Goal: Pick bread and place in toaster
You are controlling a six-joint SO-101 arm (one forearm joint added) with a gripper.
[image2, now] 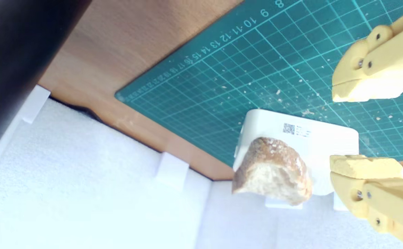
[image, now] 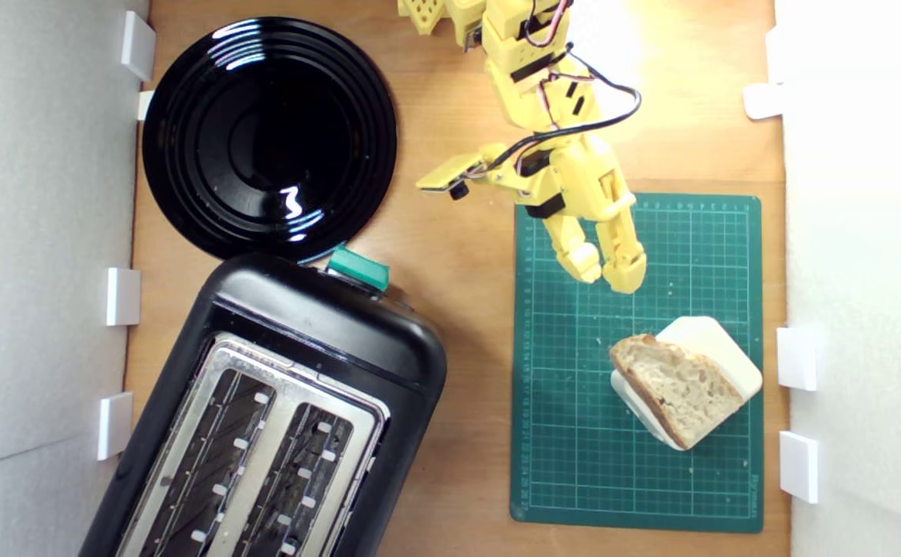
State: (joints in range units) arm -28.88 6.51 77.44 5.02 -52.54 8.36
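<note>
Bread [image: 678, 385] atop white block [image: 717, 340]

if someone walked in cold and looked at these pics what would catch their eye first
Probably the bright yellow gripper, open and empty over the green cutting mat, short of the bread propped on a white block at the exterior view's right. Next, the big black toaster, both slots empty, at that view's lower left, with a glossy black plate just above it.
</note>
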